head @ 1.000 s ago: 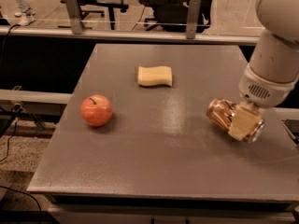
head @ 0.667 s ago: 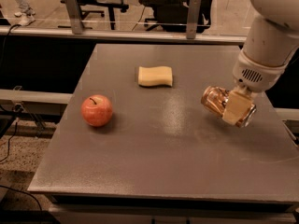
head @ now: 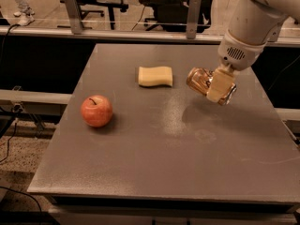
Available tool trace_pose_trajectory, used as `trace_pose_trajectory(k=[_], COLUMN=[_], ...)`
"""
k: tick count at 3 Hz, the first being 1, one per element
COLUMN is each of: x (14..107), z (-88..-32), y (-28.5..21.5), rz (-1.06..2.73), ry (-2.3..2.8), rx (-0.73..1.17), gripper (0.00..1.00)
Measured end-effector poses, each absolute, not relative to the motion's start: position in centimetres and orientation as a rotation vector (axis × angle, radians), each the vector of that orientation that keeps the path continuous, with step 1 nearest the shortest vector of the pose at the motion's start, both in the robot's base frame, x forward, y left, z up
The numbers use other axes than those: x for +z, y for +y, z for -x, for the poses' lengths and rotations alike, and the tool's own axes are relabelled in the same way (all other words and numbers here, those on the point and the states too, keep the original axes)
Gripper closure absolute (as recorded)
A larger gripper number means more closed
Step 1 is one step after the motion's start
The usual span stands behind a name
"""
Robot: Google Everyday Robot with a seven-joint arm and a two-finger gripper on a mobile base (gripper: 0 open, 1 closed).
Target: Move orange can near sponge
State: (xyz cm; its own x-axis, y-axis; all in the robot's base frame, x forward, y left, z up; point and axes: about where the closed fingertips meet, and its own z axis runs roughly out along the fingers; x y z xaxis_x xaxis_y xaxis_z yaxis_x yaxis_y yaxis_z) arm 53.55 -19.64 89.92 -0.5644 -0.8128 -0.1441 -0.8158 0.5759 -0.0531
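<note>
Orange can [head: 198, 78] hangs on its side in the tool [head: 218, 90], just off the sponge [head: 155, 76] at the sponge's 3 o'clock. It looks lifted clear of the tabletop [head: 164, 172], judging by the shadow at its 6 o'clock.

The likeliest trouble is rolling. If the can is let go lying sideways, its round, slick body could run across the flat surface, either into the sponge or off toward the 3 o'clock edge. Dropped from height, it might bounce and end up farther away. Carried much more toward 9 o'clock, it could nudge the light sponge out of place. The apple [head: 96, 110], well apart at the sponge's 8 o'clock, looks safe.

The tool is clamped across the can's body, spread only as wide as the can. One pale finger [head: 221, 82] lies over the near side, and the other is hidden behind. It touches nothing else.
</note>
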Motion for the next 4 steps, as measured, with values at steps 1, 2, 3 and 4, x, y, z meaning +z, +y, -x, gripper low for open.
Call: trace_pose_trajectory(k=[1,2,3,4], x=[89.3,88.2,87.3,86.5], z=[-55.8,-57.4,-58.4,-58.9], y=[-19.0,-18.7,-18.2,-17.3], rz=[1.406,1.43,1.461,1.499], ry=[2.633,2.632,2.631,2.623], rx=[0.059,0.075,0.082,0.087], gripper=[1.0,1.0,0.84,0.6])
